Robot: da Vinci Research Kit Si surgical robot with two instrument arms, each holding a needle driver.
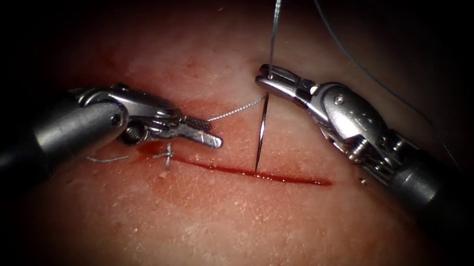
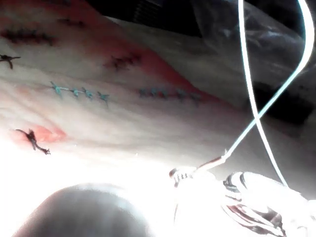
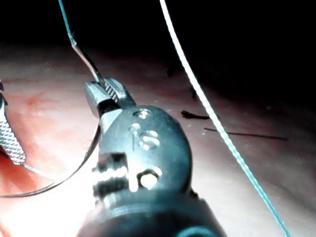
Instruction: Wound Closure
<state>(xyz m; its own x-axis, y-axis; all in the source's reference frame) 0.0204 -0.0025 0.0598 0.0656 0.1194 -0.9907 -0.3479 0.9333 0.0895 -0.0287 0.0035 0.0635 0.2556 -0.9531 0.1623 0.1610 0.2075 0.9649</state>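
The cut [image 1: 288,178] runs across the tissue [image 1: 233,227] as a thin line of red fluid. My right tool [image 1: 263,76] is shut on the curved needle [image 1: 260,134] near its tail end. The needle hangs steeply down, its tip touching the cut's upper edge mid-length; I cannot tell if it has entered. Thread [image 1: 376,74] rises from the tail out of view. My left tool [image 1: 208,132] lies left of the needle, just above the cut, jaws open and holding nothing. A short thread stretch [image 1: 235,111] runs from its upper jaw tip toward the needle. The right wrist view shows the right tool [image 3: 106,94] gripping the needle [image 3: 74,170].
A knotted stitch [image 1: 165,156] with short cut ends sits at the cut's left end, and a loose thread end [image 1: 107,159] lies further left. Old stitch lines [image 2: 79,92] mark the tissue in the left wrist view. Teal thread [image 3: 217,123] crosses the right wrist view.
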